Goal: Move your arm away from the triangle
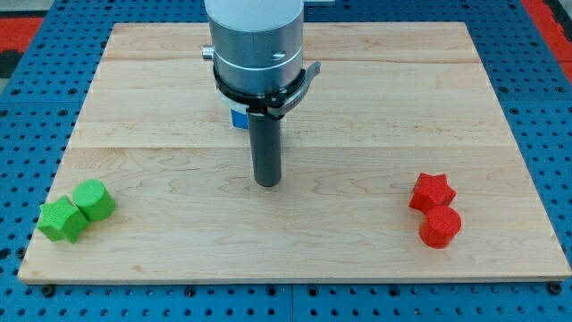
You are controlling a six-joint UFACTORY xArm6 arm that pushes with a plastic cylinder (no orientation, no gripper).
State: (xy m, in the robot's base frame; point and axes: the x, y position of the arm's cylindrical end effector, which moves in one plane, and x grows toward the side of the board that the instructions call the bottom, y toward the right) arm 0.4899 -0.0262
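**Desk:** What sits nearest the view's bottom?

**Me:** On the wooden board [357, 241], two green blocks touch near the bottom-left corner: a green star-like block [62, 220] and a green cylinder-like block [93, 199]. At the bottom right, a red star block [432, 191] touches a red cylinder block [440, 226] just below it.

**Desk:** And your tool?

**Me:** My tip [267, 182] rests mid-board, well apart from both pairs. It is a bare rod, so it grips nothing and touches no block.

**Desk:** The triangle?

**Me:** I can't confirm a triangle. Only a sliver of a blue block [239, 117] shows, just behind the rod toward the view's top, tucked under the metal arm housing [255, 45]. Its shape is hidden. The housing itself is cut off by the top edge.

**Desk:** Any writing?

**Me:** None I can read. Around the board lies a blue perforated table [36, 98], with red patches [18, 27] at the far corners.
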